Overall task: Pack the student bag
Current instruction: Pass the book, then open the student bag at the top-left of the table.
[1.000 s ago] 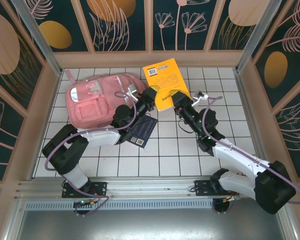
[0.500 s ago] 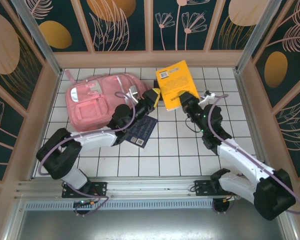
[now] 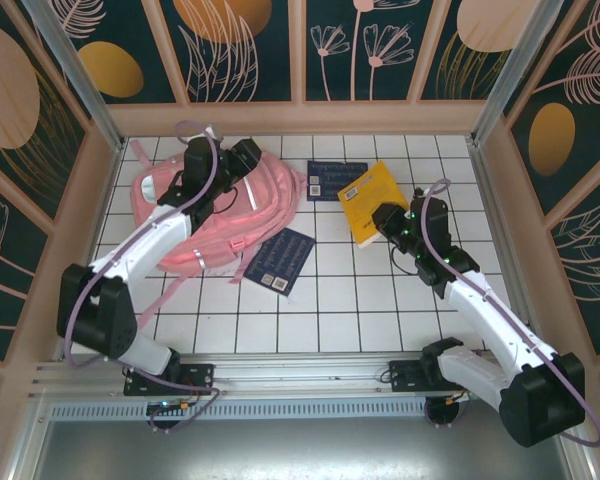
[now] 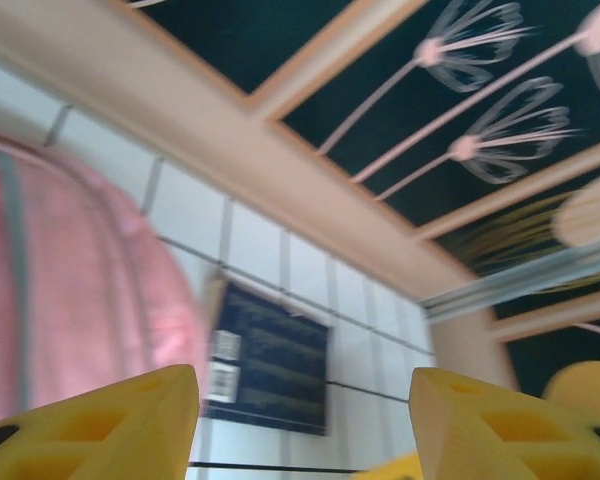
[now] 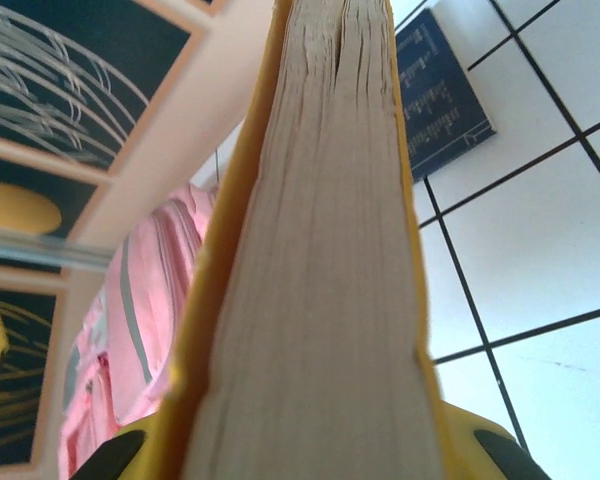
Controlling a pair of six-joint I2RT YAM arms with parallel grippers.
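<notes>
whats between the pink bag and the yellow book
A dark blue book lies flat between the pink bag and the yellow book, seen in the top view.

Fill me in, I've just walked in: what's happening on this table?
The right gripper is shut on a yellow book, right of centre. The left gripper is open at the far end of the pink bag, holding nothing. Two dark blue books lie on the table, one beside the bag and one in front of it.

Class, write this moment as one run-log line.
left jaws: open, at student bag | right jaws: shut on yellow book | table: far blue book, near blue book
</notes>
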